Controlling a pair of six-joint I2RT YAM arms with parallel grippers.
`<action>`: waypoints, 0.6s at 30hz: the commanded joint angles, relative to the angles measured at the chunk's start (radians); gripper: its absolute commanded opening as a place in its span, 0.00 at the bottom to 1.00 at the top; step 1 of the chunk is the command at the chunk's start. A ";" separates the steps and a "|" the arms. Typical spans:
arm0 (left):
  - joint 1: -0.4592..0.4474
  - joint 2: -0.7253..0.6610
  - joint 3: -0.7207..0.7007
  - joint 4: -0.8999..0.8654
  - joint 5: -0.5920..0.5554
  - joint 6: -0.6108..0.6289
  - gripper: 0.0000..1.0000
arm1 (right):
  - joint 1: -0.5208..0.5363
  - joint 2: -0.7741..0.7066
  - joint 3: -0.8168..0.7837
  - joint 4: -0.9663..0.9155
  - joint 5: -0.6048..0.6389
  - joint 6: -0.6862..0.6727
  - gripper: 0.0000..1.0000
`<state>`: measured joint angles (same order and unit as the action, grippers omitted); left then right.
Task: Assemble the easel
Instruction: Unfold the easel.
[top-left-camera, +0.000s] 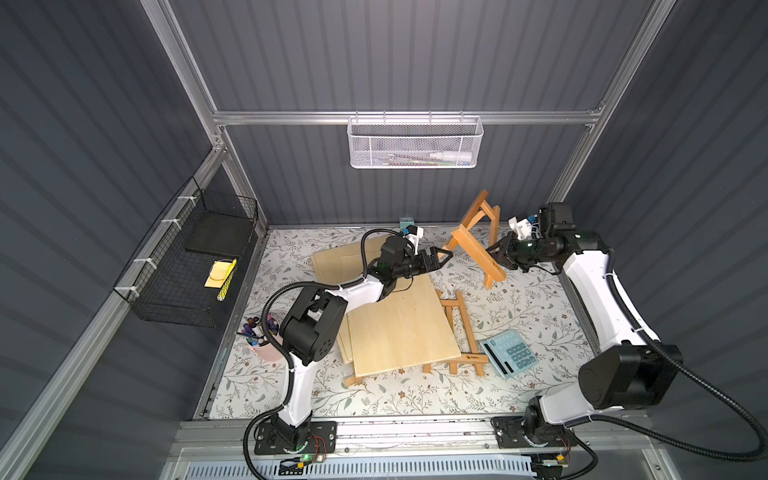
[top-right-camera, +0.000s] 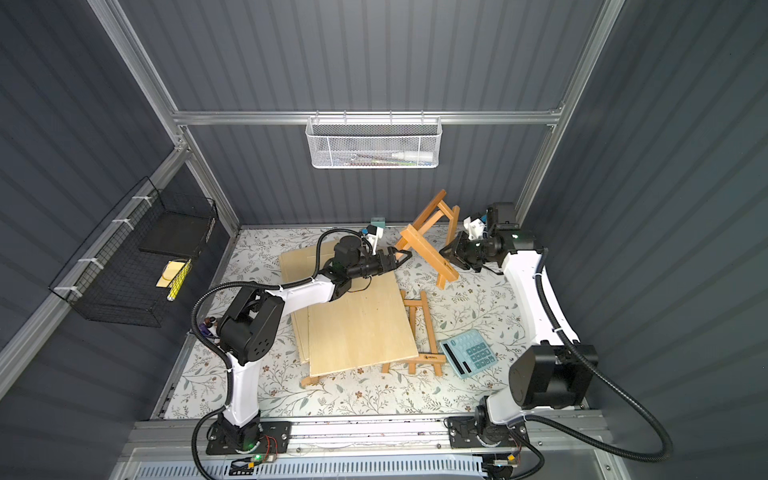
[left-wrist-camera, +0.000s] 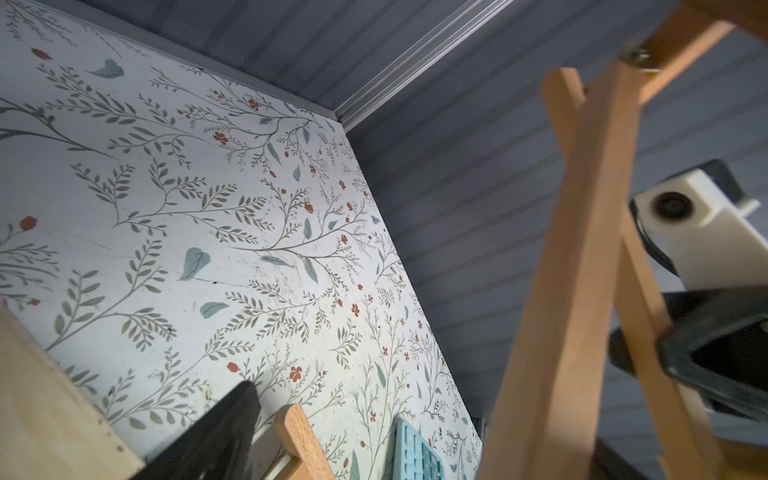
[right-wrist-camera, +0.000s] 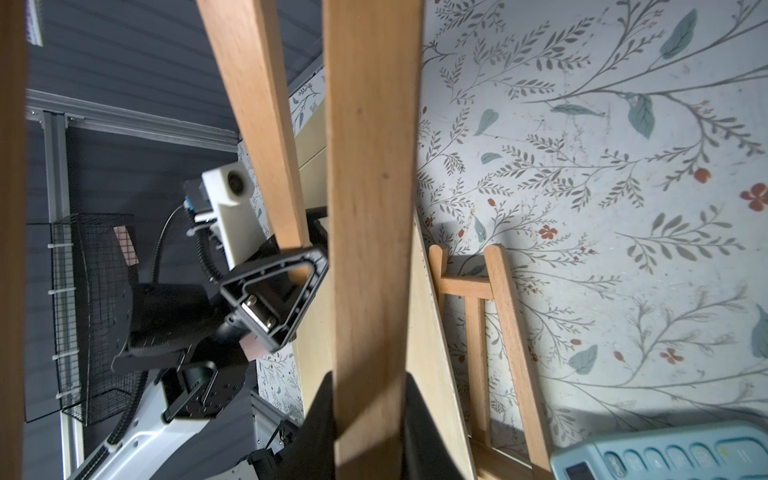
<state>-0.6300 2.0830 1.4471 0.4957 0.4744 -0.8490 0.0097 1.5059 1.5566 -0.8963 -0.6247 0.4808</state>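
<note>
Easel (left-wrist-camera: 573, 291) hinge screw (left-wrist-camera: 632, 54): left wrist only

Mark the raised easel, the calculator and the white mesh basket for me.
raised easel (top-left-camera: 476, 253): in a top view, on its ledge bar.
calculator (top-left-camera: 510, 353): in a top view, on its keypad.
white mesh basket (top-left-camera: 415, 146): in a top view, on its front wall.

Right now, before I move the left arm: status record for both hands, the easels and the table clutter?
raised easel: tilted, near the back wall
right hand: shut on raised easel's leg
left hand: open, beside raised easel's ledge; contact unclear
boards: stacked flat on table
second easel: flat, partly under boards
calculator: flat beside second easel
</note>
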 joint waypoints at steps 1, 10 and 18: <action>0.034 0.039 0.083 -0.097 -0.082 0.032 0.97 | 0.004 -0.074 0.003 -0.049 -0.103 -0.057 0.04; 0.040 -0.002 0.151 -0.367 -0.223 0.199 1.00 | 0.003 -0.142 0.053 -0.066 0.182 -0.043 0.00; 0.019 -0.207 0.010 -0.684 -0.593 0.277 1.00 | 0.004 -0.098 0.050 0.077 0.714 -0.050 0.00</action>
<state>-0.6151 1.9789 1.4853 -0.0166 0.0898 -0.6147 0.0124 1.3907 1.5848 -0.9127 -0.1635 0.4503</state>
